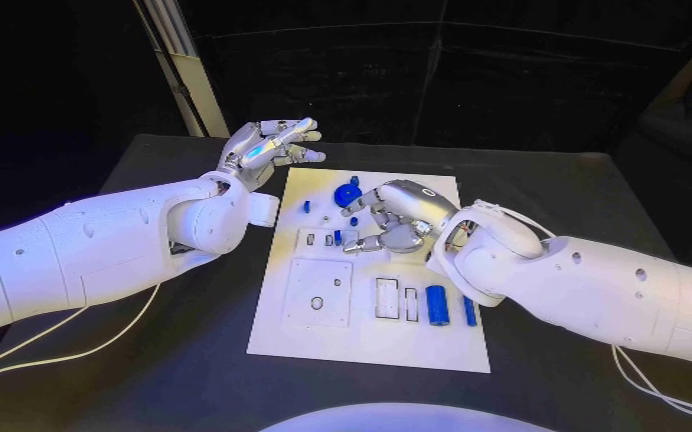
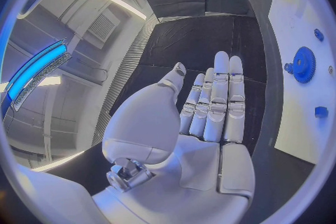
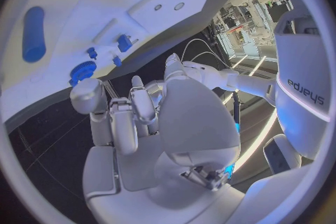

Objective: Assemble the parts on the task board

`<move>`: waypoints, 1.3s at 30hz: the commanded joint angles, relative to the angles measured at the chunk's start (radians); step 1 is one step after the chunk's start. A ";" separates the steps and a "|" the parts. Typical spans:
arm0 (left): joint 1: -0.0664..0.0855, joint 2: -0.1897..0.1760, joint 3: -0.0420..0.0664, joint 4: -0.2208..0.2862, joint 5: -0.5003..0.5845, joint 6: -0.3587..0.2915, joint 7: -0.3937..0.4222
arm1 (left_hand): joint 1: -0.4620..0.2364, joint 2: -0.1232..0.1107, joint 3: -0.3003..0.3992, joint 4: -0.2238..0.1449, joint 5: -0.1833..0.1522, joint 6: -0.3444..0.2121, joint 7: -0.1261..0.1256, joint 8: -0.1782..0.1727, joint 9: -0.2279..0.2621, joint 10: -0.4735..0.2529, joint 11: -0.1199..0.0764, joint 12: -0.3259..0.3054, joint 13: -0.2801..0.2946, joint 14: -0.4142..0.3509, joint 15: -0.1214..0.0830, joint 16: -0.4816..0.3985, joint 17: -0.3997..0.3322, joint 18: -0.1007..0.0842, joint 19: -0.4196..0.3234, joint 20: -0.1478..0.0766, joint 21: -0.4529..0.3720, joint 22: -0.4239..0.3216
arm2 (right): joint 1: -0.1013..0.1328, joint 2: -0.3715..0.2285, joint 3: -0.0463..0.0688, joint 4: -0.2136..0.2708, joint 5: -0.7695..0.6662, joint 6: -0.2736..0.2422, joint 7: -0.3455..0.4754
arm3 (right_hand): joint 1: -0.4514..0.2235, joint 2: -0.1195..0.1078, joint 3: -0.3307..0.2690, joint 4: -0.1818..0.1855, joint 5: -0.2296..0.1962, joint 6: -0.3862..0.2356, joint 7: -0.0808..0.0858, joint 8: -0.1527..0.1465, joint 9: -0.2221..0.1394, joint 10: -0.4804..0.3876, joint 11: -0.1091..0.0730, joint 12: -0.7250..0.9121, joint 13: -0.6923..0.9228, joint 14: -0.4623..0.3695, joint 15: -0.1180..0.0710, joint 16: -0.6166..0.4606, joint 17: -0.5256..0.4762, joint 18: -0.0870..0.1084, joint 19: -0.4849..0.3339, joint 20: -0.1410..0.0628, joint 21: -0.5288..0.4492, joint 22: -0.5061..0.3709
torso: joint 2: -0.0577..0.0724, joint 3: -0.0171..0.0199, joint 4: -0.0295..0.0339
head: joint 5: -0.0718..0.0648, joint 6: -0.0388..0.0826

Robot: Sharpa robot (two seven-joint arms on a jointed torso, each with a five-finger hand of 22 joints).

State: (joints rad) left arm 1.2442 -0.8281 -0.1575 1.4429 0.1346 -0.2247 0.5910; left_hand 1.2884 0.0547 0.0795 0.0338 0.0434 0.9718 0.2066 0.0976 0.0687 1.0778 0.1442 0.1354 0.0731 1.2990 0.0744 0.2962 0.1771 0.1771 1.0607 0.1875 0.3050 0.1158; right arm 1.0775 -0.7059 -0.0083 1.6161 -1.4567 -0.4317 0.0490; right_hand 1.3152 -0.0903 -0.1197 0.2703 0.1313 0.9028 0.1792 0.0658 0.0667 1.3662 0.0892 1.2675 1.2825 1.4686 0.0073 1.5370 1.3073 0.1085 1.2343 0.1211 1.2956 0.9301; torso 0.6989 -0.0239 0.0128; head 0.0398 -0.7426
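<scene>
Left hand (image 1: 268, 149) raised over the dark surface (image 1: 144, 372) just off the task board's (image 1: 361, 342) far left corner, fingers straight and together, holding nothing. Right hand (image 1: 394, 217) hovers low over the board's middle, fingers curled inward; whether it grips a part cannot be told. Blue gear (image 1: 346, 194) lies just beyond that hand; blue cylinder (image 1: 436, 305) lies behind it, near its wrist.
</scene>
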 commanded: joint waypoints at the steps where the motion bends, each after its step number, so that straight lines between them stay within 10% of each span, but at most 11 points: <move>1: 0.002 -0.004 0.001 -0.003 -0.119 0.018 -0.079 | -0.023 -0.009 -0.013 0.009 0.007 0.028 -0.020 0.011 0.003 0.067 -0.029 0.026 0.011 0.120 -0.031 0.081 0.053 0.001 0.087 -0.036 0.054 0.024 | 0.009 -0.039 0.016 0.038 0.168 -0.033 0.133 | 0.025 0.010 -0.007 0.000 0.002 -0.001 -0.003 0.005 0.003 -0.017 0.000 -0.016 -0.015 0.079 0.006 -0.009 0.170 0.015 -0.014 0.000 -0.012 -0.019 | -0.002 0.0006 -0.0009 | -0.001 0.004; 4: 0.003 -0.012 0.001 -0.002 -0.220 0.024 -0.166 | -0.042 -0.018 -0.027 0.022 0.008 0.068 -0.056 0.025 0.008 0.171 -0.067 0.068 0.036 0.214 -0.076 0.230 0.171 0.008 0.183 -0.075 0.127 0.060 | 0.025 -0.088 0.035 0.058 0.302 -0.008 0.143 | 0.055 0.035 -0.009 -0.009 0.020 0.017 -0.011 0.013 0.006 -0.059 -0.007 -0.078 -0.073 0.061 0.000 -0.044 0.106 0.029 -0.056 -0.005 -0.055 -0.096 | -0.006 0.0024 -0.0023 | -0.004 0.004; 7: 0.014 -0.020 0.001 0.004 -0.350 0.031 -0.313 | -0.046 -0.022 -0.035 0.031 0.000 0.100 -0.082 0.038 0.016 0.280 -0.117 0.151 0.097 0.247 -0.114 0.961 0.965 0.002 0.331 -0.125 0.296 0.173 | 0.053 -0.137 0.044 0.065 0.457 0.003 0.159 | 0.101 0.063 -0.007 -0.034 0.049 0.042 -0.021 0.027 0.009 -0.112 -0.018 -0.165 -0.154 0.034 -0.011 -0.104 0.012 0.045 -0.107 -0.014 -0.118 -0.197 | -0.014 0.0038 -0.0054 | -0.002 0.002; 9: 0.025 -0.022 0.001 0.004 -0.430 0.055 -0.395 | -0.055 -0.012 -0.037 0.044 0.003 0.105 -0.089 0.049 0.022 0.290 -0.121 0.219 0.155 0.249 -0.120 1.088 1.114 -0.044 0.399 -0.138 0.586 0.509 | 0.067 -0.162 0.047 0.065 0.514 -0.005 0.175 | 0.148 0.085 0.009 -0.060 0.060 0.041 -0.023 0.027 0.008 -0.180 -0.022 -0.274 -0.252 0.003 -0.016 -0.176 -0.091 0.062 -0.162 -0.020 -0.184 -0.303 | -0.018 0.0041 -0.0066 | 0.000 0.001; 11: 0.040 -0.022 0.001 0.003 -0.569 0.099 -0.511 | -0.073 -0.019 -0.052 0.059 0.006 0.118 -0.101 0.066 0.031 0.299 -0.121 0.279 0.201 0.242 -0.124 1.102 1.129 -0.049 0.388 -0.140 0.620 0.543 | 0.087 -0.192 0.050 0.055 0.572 -0.015 0.193 | 0.196 0.110 0.033 -0.085 0.063 0.029 -0.019 0.021 0.004 -0.268 -0.020 -0.449 -0.412 -0.026 -0.017 -0.268 -0.200 0.076 -0.209 -0.022 -0.267 -0.412 | -0.026 0.0057 -0.0090 | 0.001 -0.002; 16: 0.069 -0.008 0.001 0.000 -0.791 0.205 -0.737 | -0.118 -0.016 -0.124 0.161 0.009 0.107 -0.126 0.176 0.103 0.192 -0.135 0.732 0.625 0.246 -0.138 1.204 1.274 -0.063 0.342 -0.151 0.806 0.738 | 0.112 -0.226 0.052 0.023 0.649 -0.024 0.210 | 0.209 0.110 0.033 -0.094 0.071 0.021 -0.020 0.017 0.004 -0.272 -0.023 -0.537 -0.520 -0.035 -0.019 -0.381 -0.305 0.077 -0.192 -0.024 -0.335 -0.464 | -0.039 0.0094 -0.0123 | 0.007 -0.011; 20: 0.087 0.017 0.001 -0.007 -0.885 0.292 -0.882 | -0.114 -0.010 -0.158 0.207 0.006 0.075 -0.127 0.238 0.149 0.178 -0.141 0.877 0.770 0.262 -0.139 1.252 1.354 -0.081 0.357 -0.148 0.924 0.895 | 0.119 -0.234 0.052 0.010 0.669 -0.024 0.214 | 0.206 0.108 0.029 -0.093 0.073 0.020 -0.020 0.017 0.004 -0.269 -0.023 -0.541 -0.531 -0.033 -0.019 -0.395 -0.315 0.077 -0.186 -0.024 -0.346 -0.471 | -0.047 0.0119 -0.0151 | 0.008 -0.015; 22: 0.096 0.034 0.001 -0.015 -0.919 0.316 -0.938 | -0.115 -0.007 -0.181 0.232 0.008 0.060 -0.129 0.276 0.175 0.162 -0.139 0.903 0.793 0.271 -0.138 1.272 1.390 -0.101 0.390 -0.147 1.017 1.030 | 0.120 -0.234 0.052 0.004 0.674 -0.023 0.214 | 0.205 0.108 0.029 -0.093 0.074 0.020 -0.020 0.017 0.004 -0.269 -0.023 -0.541 -0.534 -0.033 -0.019 -0.399 -0.318 0.077 -0.185 -0.025 -0.348 -0.472 | -0.050 0.0127 -0.0174 | 0.011 -0.016; 39: 0.125 0.167 -0.016 -0.092 -1.003 0.404 -1.140 | -0.104 0.012 -0.260 0.254 0.005 -0.018 -0.143 0.466 0.301 0.135 -0.152 0.926 0.786 0.272 -0.146 1.275 1.394 -0.105 0.378 -0.150 1.062 1.090 | 0.123 -0.224 0.052 -0.025 0.671 -0.014 0.182 | 0.203 0.111 0.026 -0.089 0.087 0.014 -0.020 0.016 0.003 -0.270 -0.022 -0.547 -0.553 -0.032 -0.019 -0.429 -0.337 0.076 -0.175 -0.025 -0.368 -0.486 | -0.057 0.0153 -0.0212 | 0.020 -0.021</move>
State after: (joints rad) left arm 1.3657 -0.6658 -0.1736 1.3552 -0.8291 0.1228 -0.4846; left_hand 1.1917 0.0673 -0.1770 0.2869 0.0496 0.9591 0.0640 0.5575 0.3657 1.2100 -0.0008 1.0583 0.8571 1.4668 -0.0662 1.5677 1.3079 0.0840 1.4370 0.0409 1.3629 1.2028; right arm 1.1987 -0.9314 0.0432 1.5919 -0.7948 -0.4457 0.2334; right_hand 1.5174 0.0200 -0.0904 0.1803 0.2126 0.9227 0.1597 0.0852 0.0712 1.0948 0.0679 0.7238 0.7305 1.4363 -0.0109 1.1121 0.9715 0.1788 1.0529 0.0963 0.9314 0.4452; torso 0.6417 -0.0089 -0.0069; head 0.0578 -0.7636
